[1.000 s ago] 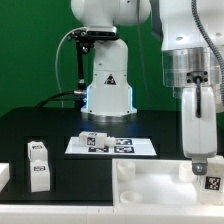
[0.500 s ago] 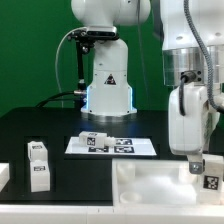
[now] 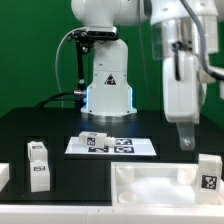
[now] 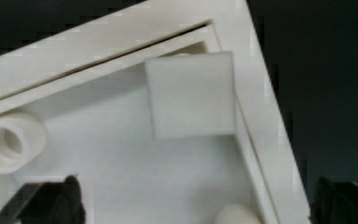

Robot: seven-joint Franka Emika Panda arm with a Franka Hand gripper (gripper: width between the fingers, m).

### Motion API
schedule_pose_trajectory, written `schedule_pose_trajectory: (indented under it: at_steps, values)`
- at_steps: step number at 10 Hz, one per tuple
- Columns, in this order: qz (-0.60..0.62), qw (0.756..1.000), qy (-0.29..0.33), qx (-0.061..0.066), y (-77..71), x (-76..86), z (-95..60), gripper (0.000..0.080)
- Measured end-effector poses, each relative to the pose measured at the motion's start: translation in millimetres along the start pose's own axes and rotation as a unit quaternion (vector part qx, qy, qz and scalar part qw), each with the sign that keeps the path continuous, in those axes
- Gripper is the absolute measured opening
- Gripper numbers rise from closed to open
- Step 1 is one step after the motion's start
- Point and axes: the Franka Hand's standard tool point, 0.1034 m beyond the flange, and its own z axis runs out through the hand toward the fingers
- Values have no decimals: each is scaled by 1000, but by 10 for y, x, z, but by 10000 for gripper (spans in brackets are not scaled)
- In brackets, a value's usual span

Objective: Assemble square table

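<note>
The fingers are hanging apart and empty above the square table top, which is lying on the black table. One leg is standing loose-looking in its corner on the exterior view's right. I reckon any brush from the arm risks toppling it.

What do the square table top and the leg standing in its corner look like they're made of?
Square table top: apparently moulded white plastic, smooth, slightly glossy, with a one-piece raised rim. Leg: likely the same white plastic, matte; its black-and-white tag looks like a printed sticker.
</note>
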Motion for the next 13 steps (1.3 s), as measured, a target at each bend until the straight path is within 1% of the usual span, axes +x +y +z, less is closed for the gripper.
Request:
schedule_pose_trajectory:
  at_steps: [2, 6, 7, 8, 9, 13]
  values:
    - [-2, 1000, 2, -2, 15, -6, 50, 648]
    - [8, 1000, -3, -3, 21, 7, 63, 649]
    - [-1, 1000, -6, 4, 74, 97, 69, 649]
    - [-9, 1000, -5, 1, 219, 240, 56, 649]
    - [-8, 1000, -3, -7, 326, 328, 41, 649]
    - [-9, 1000, -2, -9, 338, 335, 51, 649]
